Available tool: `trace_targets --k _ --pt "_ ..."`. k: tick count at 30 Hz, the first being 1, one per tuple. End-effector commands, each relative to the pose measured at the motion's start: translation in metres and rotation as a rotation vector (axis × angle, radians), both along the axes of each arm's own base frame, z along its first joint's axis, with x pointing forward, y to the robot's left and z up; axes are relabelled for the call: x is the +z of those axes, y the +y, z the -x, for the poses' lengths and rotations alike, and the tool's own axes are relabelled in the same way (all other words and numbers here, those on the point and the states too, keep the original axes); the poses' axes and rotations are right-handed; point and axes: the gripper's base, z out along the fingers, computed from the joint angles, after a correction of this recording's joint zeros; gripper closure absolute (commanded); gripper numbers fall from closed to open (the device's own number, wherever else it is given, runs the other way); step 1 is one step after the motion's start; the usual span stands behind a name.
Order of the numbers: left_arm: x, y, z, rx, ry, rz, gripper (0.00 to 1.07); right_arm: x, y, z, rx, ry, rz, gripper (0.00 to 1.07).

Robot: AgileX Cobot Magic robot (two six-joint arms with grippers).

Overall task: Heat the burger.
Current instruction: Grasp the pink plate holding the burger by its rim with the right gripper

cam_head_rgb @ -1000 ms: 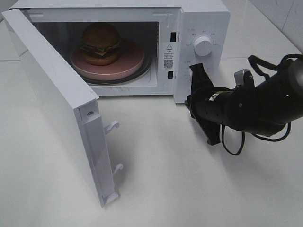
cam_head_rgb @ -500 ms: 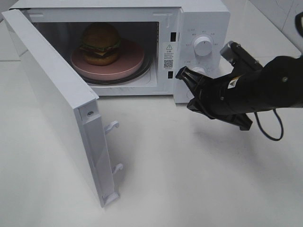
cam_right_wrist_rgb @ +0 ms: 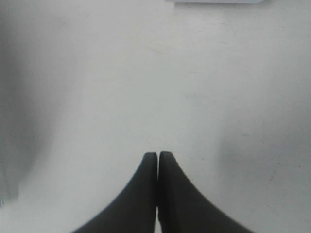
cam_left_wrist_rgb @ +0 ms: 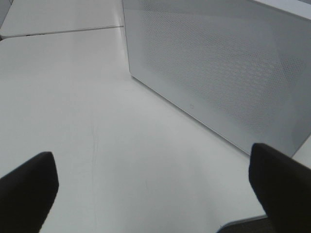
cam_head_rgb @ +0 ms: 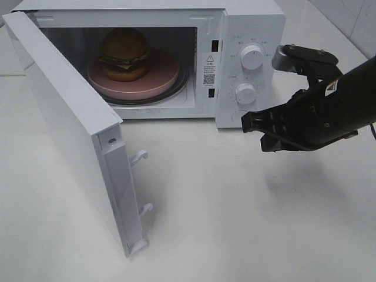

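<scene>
The burger [cam_head_rgb: 124,54], with a golden-brown bun, green lettuce and a dark patty, sits on a pink round plate [cam_head_rgb: 158,79] inside the white microwave [cam_head_rgb: 252,23]. The microwave door [cam_head_rgb: 70,117] stands wide open to the left. My right gripper [cam_head_rgb: 252,126] hovers above the table in front of the control panel, to the right of the opening. Its fingers are pressed together with nothing between them, as the right wrist view [cam_right_wrist_rgb: 158,155] shows. My left gripper [cam_left_wrist_rgb: 153,189] is open and empty, facing the door's perforated outer face [cam_left_wrist_rgb: 218,73]. It does not show in the exterior view.
Two white knobs, an upper one [cam_head_rgb: 252,57] and a lower one [cam_head_rgb: 245,93], are on the microwave's panel. Two latch hooks [cam_head_rgb: 141,157] stick out of the door's edge. The white table [cam_head_rgb: 235,223] spreads in front.
My right arm has swung right and back from the panel, turning as it went. The lower knob is now uncovered. The burger, plate and door have not moved.
</scene>
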Motion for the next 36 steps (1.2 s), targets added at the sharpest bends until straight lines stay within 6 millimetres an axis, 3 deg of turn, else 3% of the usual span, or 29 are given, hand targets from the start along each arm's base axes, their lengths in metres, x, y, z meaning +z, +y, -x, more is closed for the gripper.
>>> trace_targets --k 1,2,5,7,9,10,21,30,36 --pt "-0.0004 -0.0008 0.0024 0.0 -0.015 0.017 0.07 0.0166 0.0021 0.0015 0.229 -0.026 0.081 1.06" --pt "-0.0004 -0.0008 0.0024 0.0 -0.015 0.017 0.07 0.0198 0.003 0.0018 0.328 -0.036 0.122 1.06" --pt "-0.0004 -0.0008 0.0024 0.0 -0.015 0.017 0.07 0.0216 0.0033 0.0017 0.378 -0.045 0.143 1.06" --pt "-0.0004 -0.0008 0.0024 0.0 -0.015 0.017 0.07 0.0234 0.0037 0.0027 0.572 -0.091 0.224 1.05" --pt "-0.0004 -0.0008 0.0024 0.0 -0.015 0.017 0.07 0.0231 0.0036 0.0035 0.617 -0.099 0.242 1.04" --pt "-0.0004 -0.0008 0.0024 0.0 -0.015 0.017 0.07 0.0227 0.0034 0.0044 0.733 -0.131 0.29 1.04" --pt "-0.0004 -0.0008 0.0024 0.0 -0.015 0.017 0.07 0.0217 0.0006 0.0046 1.304 -0.33 0.558 1.0" --pt "-0.0004 -0.0008 0.0024 0.0 -0.015 0.017 0.07 0.0218 -0.0028 0.0011 1.409 -0.374 0.674 0.9" --pt "-0.0004 -0.0008 0.0024 0.0 -0.015 0.017 0.07 0.0232 -0.0038 -0.003 1.411 -0.41 0.727 0.65"
